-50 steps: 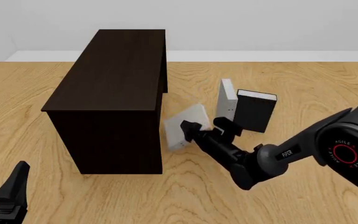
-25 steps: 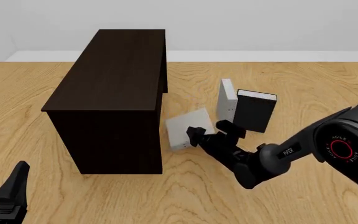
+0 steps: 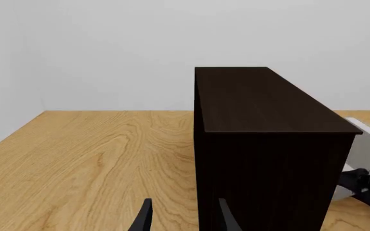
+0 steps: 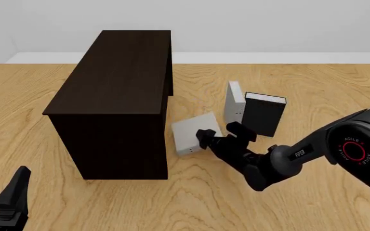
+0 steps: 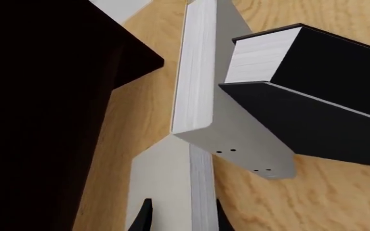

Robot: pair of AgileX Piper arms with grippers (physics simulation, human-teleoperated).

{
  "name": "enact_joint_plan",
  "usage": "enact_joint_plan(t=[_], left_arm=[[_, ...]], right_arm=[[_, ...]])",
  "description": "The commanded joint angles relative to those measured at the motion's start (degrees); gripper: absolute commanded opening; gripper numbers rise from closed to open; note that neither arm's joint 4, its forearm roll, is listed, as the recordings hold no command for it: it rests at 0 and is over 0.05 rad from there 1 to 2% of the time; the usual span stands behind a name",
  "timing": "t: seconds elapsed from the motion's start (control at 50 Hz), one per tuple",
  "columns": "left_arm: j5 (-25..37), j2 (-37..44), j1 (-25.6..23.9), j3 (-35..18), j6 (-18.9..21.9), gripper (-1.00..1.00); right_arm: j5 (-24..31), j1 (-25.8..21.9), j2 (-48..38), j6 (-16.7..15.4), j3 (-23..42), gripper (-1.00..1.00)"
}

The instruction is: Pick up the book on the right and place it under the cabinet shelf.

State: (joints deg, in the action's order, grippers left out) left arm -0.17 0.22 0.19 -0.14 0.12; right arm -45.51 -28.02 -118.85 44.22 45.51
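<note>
Right now I see my right gripper (image 4: 218, 134) at the middle of the front frame, its fingers spread on either side of the thin pale grey hardcover book (image 4: 190, 135), which lies tilted on the wooden table (image 4: 313, 86) just beside the lower right corner of the large very dark brown wooden cabinet (image 4: 117, 91). In the right wrist view the fingertips (image 5: 142, 217) flank the book's white page edge (image 5: 202, 192); I cannot tell whether they touch it. Just right of centre a second pale grey book (image 4: 234, 103) stands upright, small dark dots on its spine, and a black-covered book with white page edges (image 4: 262, 113) stands against its right side. Both sit close behind my gripper, crowding that side. My left gripper (image 4: 10, 196) sits at the lower left of the front frame, well apart from everything, fingers parted.
</note>
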Motion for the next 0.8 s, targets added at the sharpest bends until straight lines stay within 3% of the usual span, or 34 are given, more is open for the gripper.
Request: enact_joint_plan(t=[0.02,0.42,0.7,0.8], left_arm=[[-0.01,-0.02,-0.01,0.00,0.02,1.00],[0.01,0.00,0.02,0.00,0.01,1.00],[0.00,-0.01,-0.01,0.00,0.01,1.00],[-0.01,-0.02,0.01,0.00,0.01,1.00]], right_arm=[[5.07,1.30,1.86,-8.76,-3.02,1.00],[8.18,4.41,4.05,-13.92,-4.83,1.00],[9.13,4.38,7.61,-15.81,-7.31,1.00],[11.23,5.10,9.23,-19.08,-7.41,1.00]])
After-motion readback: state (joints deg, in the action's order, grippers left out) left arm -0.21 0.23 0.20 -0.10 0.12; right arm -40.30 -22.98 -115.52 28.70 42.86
